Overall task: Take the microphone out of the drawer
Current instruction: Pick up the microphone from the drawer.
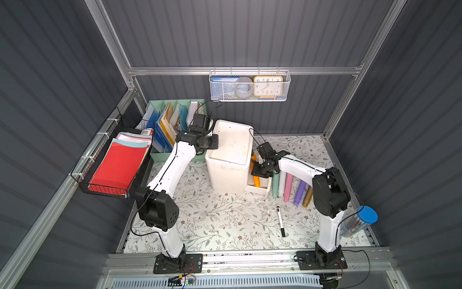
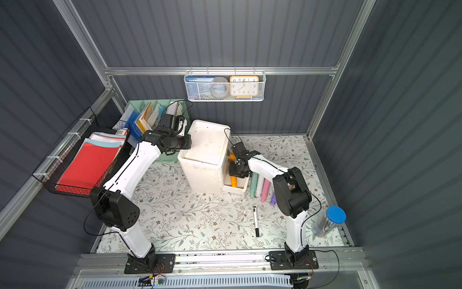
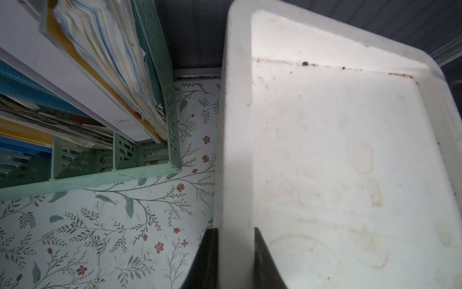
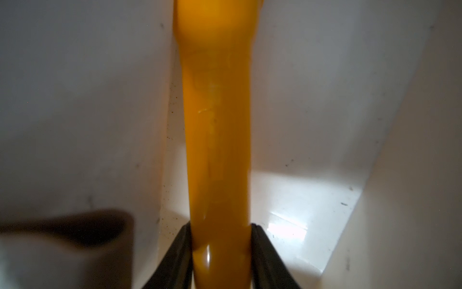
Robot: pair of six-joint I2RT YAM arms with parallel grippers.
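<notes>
Right wrist view shows the right claw (image 4: 220, 226) closed on the orange mic (image 4: 217, 137), with one black finger pressed to each side of the handle. The mic lies inside the white drawer (image 4: 312, 200). Its long axis runs straight away from the claw, and the wider, rounded end is the far one. No brand or label can be read on it.

In both top views the drawer (image 1: 262, 191) stands open at the foot of the white box (image 1: 230, 147), on the side facing the right arm. The mic (image 1: 257, 181) lies alongside the box's wall, one end toward the back wall and the other toward the front of the counter (image 1: 212, 220). The claw hides its middle.

Left wrist view shows the left claw (image 3: 234, 230) pinched narrow on the box's raised top rim (image 3: 236, 125), one finger outside and one inside.

The only legible writing is on the clock (image 1: 268, 86) in the hanging basket (image 1: 250, 98): numerals 10, 11, 12 along the top and 8, 7, 6, 5, 4 along the bottom. A blue card (image 1: 223, 80) beside it carries white characters too small to read.
</notes>
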